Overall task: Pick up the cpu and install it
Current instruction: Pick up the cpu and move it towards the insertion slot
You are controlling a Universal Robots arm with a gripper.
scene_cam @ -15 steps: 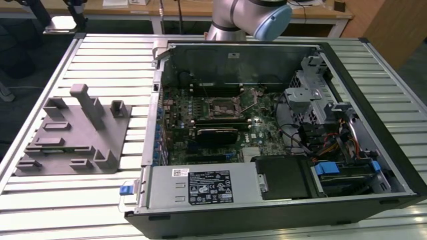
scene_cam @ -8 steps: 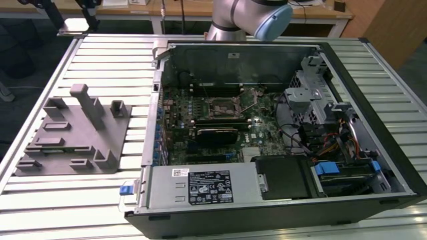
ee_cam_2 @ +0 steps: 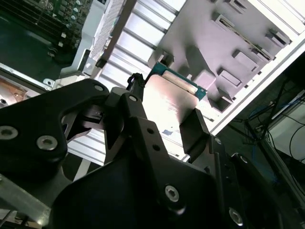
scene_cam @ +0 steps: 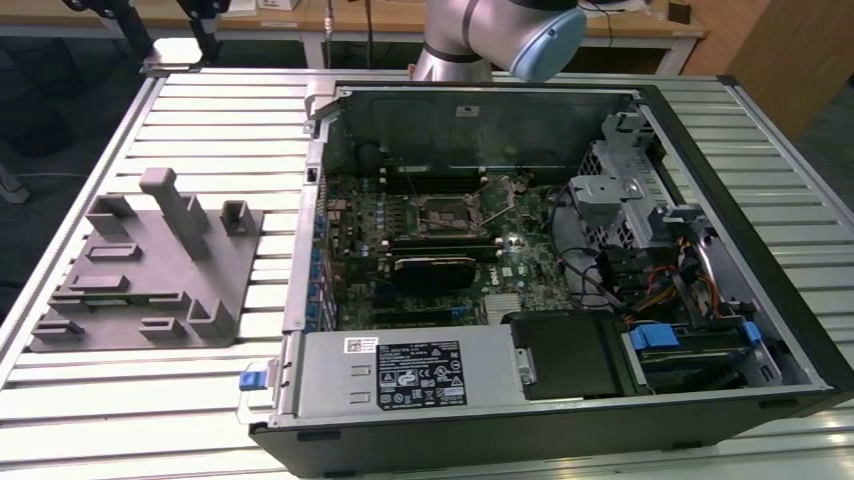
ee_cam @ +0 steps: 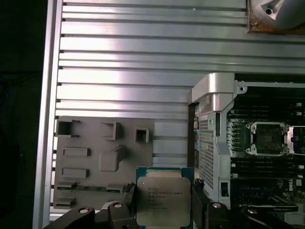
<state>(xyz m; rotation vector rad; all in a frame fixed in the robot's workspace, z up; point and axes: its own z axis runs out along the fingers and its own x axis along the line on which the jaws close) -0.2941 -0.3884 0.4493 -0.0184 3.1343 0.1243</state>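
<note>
Tabletop (scene_cam: 200,400) carries the open case (scene_cam: 561,440), with the grey block (scene_cam: 147,270) toward its edge at the exterior view's left. Tool (ee_cam: 163,193) is clamped on the cpu (ee_cam: 163,202), held aloft over the block's case-side edge. Step: pickup done, carry in hand. Judgement: install calls for squaring the cpu to the bare socket (ee_cam: 267,138).

Setting: robotics lab, probably. Indicated by a slatted aluminium table (ee_cam: 124,57) laid out below the gripper (ee_cam: 164,191), an opened computer case (ee_cam: 212,90) beside it, workbenches (scene_cam: 374,20) beyond.
</note>
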